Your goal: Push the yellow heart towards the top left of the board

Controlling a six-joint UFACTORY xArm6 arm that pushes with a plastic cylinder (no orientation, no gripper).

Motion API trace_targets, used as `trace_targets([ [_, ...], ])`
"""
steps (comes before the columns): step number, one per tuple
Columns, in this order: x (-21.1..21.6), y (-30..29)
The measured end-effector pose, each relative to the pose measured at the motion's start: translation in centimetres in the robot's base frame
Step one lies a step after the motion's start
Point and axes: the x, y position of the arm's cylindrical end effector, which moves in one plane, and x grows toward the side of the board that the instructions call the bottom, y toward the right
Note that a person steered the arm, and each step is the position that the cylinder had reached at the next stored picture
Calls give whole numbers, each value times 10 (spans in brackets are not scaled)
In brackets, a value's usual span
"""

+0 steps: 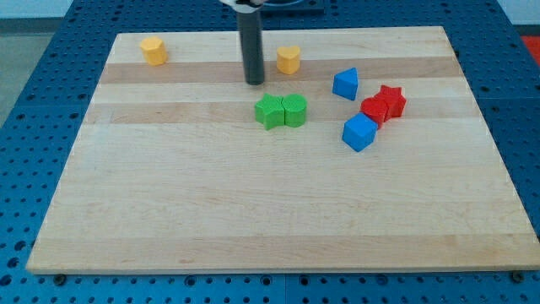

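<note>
Board [253,219]: pale wood, fills most of the frame, on a blue perforated table [25,127].

My tip [255,82]: lower end of a dark upright rod, upper centre of the frame. The rod carries no jaws, so nothing is clamped or let go; it only pushes.

Yellow blocks, two:
- One [288,60] upper centre, just right of my tip, a narrow gap between them, not touching.
- One [153,50] upper left of the frame, near the board's top-left corner.
At this size the two shapes are hard to tell apart; the notched outline of the one beside my tip suggests it is probably the heart, the task's thing.

Green blocks, two: [269,111] and [294,111], touching side by side, just below my tip.

Blue blocks, two: [345,84] right of centre, and a cube [359,133] lower down.

Red blocks, two: a star [391,100] and another [374,111], pressed together, the latter touching the blue cube.

Progress, as judged: if the heart is the block at upper centre, the push is not yet done. It sits well apart from the top-left corner. My tip stands on its left, the wrong side for a leftward push; it would need to get round to the right side first, then drive the heart left along the top edge.
</note>
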Motion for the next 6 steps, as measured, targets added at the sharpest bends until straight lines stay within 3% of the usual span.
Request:
trace_targets([
  [2, -3, 73],
  [4, -30, 74],
  [6, -39, 32],
])
